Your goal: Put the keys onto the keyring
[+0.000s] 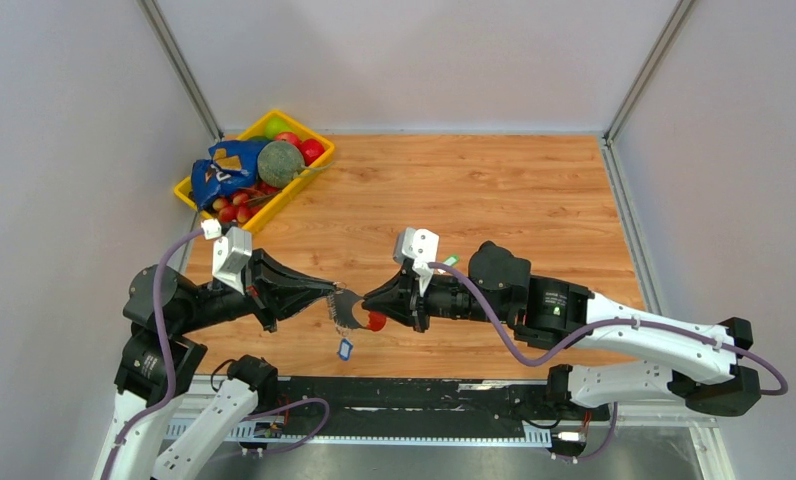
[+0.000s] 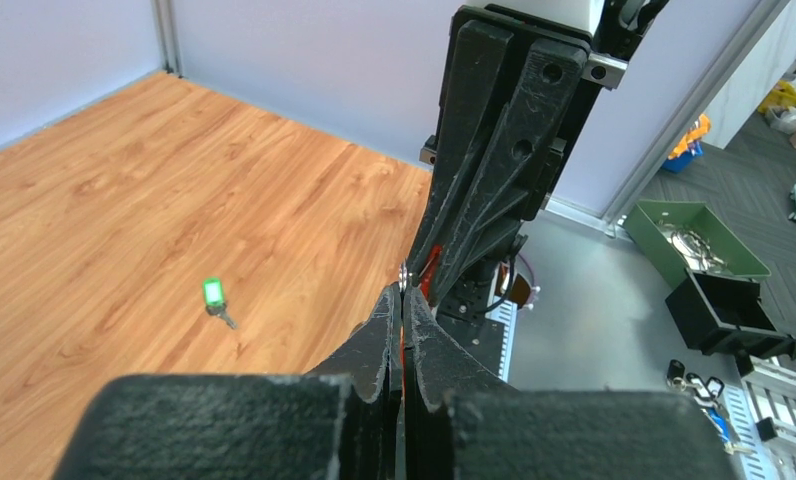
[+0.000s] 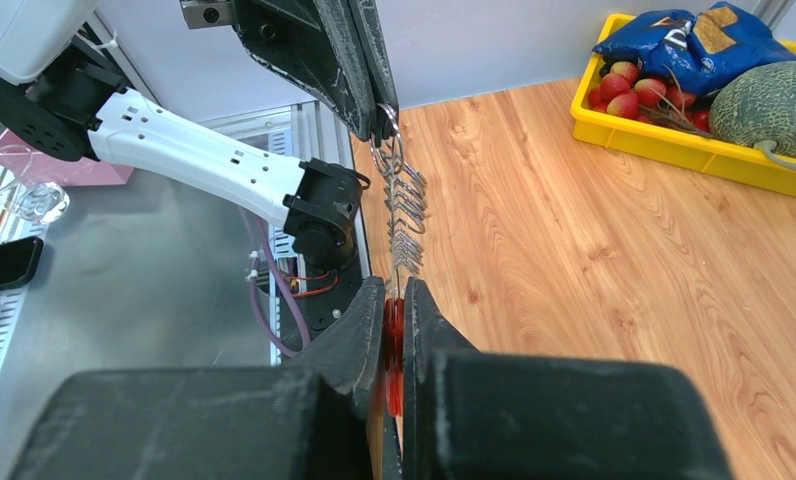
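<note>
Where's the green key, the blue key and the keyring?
green key [image 2: 212, 292], left wrist view, on its green cap.
blue key [image 1: 345, 349], top external view, on its blue cap.
keyring [image 3: 406, 215], right wrist view, on its silver chain.

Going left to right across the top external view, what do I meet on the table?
From the left: yellow tray → left hand → keyring, held between both hands → right hand → green key.
</note>
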Controlling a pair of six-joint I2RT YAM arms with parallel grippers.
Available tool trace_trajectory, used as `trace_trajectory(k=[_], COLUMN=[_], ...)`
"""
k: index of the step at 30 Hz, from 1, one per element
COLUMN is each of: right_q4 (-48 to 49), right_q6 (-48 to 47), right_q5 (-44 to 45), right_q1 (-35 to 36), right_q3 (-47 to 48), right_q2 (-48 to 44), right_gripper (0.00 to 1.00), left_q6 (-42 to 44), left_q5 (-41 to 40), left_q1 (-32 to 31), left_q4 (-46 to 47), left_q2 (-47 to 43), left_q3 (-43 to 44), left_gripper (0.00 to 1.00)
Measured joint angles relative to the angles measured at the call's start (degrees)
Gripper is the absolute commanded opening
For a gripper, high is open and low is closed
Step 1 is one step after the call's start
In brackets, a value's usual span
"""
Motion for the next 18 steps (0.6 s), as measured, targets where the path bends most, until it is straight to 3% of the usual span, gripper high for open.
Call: trace_trajectory(k=[18], right_q4=[-6.97], right_q6=[-4.17], right_q5=[3.04], right_q1=[2.21], right_q3=[4.9], right_q2=[0.72], right_gripper=[0.0], left_q6=[4.2], left_q5=[1.16], left_q1=[0.0], left_q4=[-5.77], left_q2=[1.81], left_q3=[3.08], left_gripper=[0.0])
